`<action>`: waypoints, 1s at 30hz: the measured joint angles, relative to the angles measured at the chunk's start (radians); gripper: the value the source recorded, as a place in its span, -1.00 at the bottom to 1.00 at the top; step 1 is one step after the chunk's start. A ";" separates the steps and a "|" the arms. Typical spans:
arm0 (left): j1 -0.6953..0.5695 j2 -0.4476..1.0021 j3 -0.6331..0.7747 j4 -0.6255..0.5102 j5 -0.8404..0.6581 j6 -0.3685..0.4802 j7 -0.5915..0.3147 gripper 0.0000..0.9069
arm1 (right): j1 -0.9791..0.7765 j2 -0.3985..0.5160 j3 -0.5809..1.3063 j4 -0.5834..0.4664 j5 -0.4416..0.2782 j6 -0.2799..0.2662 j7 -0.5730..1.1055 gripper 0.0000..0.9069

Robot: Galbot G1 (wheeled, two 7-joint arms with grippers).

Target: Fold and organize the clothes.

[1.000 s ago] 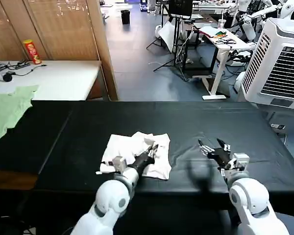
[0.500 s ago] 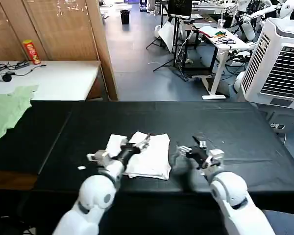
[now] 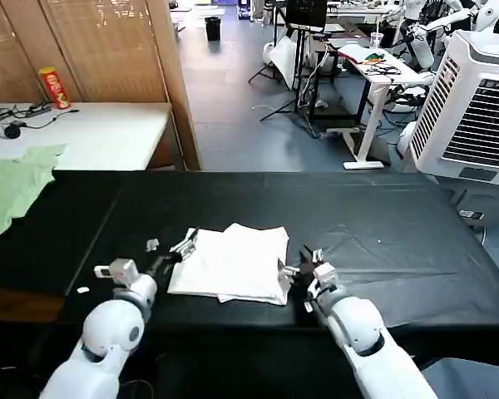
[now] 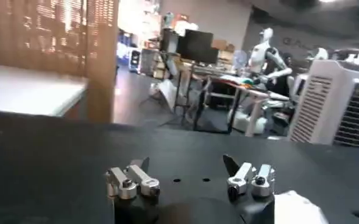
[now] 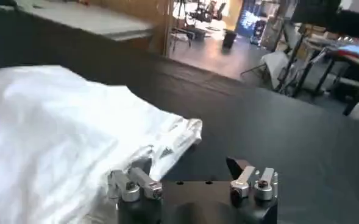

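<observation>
- While the white cotton T-shirt (image 3: pixel 233 264) lies as a folded, roughly square bundle near the front edge of the black cloth-covered table (image 3: pixel 382 216), the right gripper sits low at its side and the left is held higher at the other.
- Just off the shirt's left edge, the left gripper (image 3: pixel 183 244) has its jaws spread wide and holds nothing; its wrist view shows bare black cloth between the fingers (image 4: pixel 133 181).
- At the shirt's right edge, the right gripper (image 3: pixel 302 268) is likewise parted and empty, one finger (image 5: pixel 132 182) just beside or touching the fabric hem (image 5: pixel 167 149); I cannot tell which.
- Judging by the compact shape, the folding looks mostly done, and the step in hand seems to be tidying or squaring the bundle.
- Likely next: close each claw on an edge of the shirt, keeping the layers together, then shift or neaten it.
- Far left of the shirt, a pale green cloth (image 3: pixel 12 187) hangs over the table's edge, untouched.
</observation>
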 joint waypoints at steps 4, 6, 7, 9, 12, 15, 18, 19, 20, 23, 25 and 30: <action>0.006 -0.011 -0.018 0.038 -0.069 0.000 0.016 0.94 | -0.018 -0.009 0.037 0.041 0.083 0.012 0.035 0.94; 0.011 -0.020 -0.026 0.058 -0.103 0.000 0.022 0.94 | -0.031 -0.017 0.060 0.075 0.138 0.011 0.050 0.94; 0.013 -0.024 -0.030 0.067 -0.124 0.000 0.023 0.94 | -0.037 -0.022 0.073 0.092 0.167 0.011 0.054 0.94; 0.019 -0.030 -0.039 0.083 -0.167 0.002 0.023 0.94 | -0.049 -0.030 0.098 0.127 0.212 0.010 0.056 0.94; 0.028 -0.038 -0.048 0.097 -0.213 0.006 0.024 0.94 | -0.059 -0.034 0.121 0.161 0.237 0.011 0.056 0.94; 0.035 -0.046 -0.049 0.109 -0.242 0.007 0.027 0.57 | -0.062 -0.029 0.127 0.177 0.247 0.012 0.057 0.94; 0.043 -0.053 -0.052 0.120 -0.278 0.008 0.027 -0.68 | -0.063 -0.022 0.129 0.184 0.251 0.012 0.057 0.94; 0.045 -0.055 -0.053 0.121 -0.289 0.008 0.027 -0.87 | -0.063 -0.020 0.130 0.185 0.251 0.013 0.057 0.94; 0.049 -0.056 -0.054 0.122 -0.302 0.008 0.028 -0.91 | -0.063 -0.019 0.130 0.185 0.252 0.014 0.057 0.94; 0.051 -0.059 -0.054 0.128 -0.328 0.010 0.028 -1.00 | -0.065 -0.019 0.135 0.187 0.253 0.017 0.058 0.94; 0.048 -0.062 -0.057 0.135 -0.353 0.013 0.024 -1.00 | -0.067 -0.019 0.138 0.190 0.254 0.018 0.058 0.94; 0.044 -0.065 -0.065 0.142 -0.393 0.019 0.021 -1.00 | -0.072 -0.018 0.147 0.192 0.255 0.020 0.058 0.94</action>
